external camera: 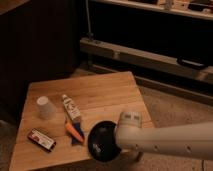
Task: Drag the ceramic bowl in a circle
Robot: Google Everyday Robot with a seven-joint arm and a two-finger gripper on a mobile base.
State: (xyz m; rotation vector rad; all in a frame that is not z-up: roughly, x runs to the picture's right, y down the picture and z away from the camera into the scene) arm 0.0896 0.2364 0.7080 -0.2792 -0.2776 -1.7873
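On the wooden table (100, 90) we read left to right: a white upturned cup (45, 107), a small red-and-white packet (41, 139) with print we cannot read, a white tube (71, 108) whose label is too faint to read, an orange item (75, 132). The ceramic bowl (102, 142) is held up at six o'clock, over the table's front edge, round, mouth tipped toward the camera. The white arm (170, 142) reaches in level from three o'clock, its gripper (121, 134) clamped shut at the bowl's right rim.

One camera looked down from above at the desk (95, 92), fairly near; end effector (120, 142) sat lower center.
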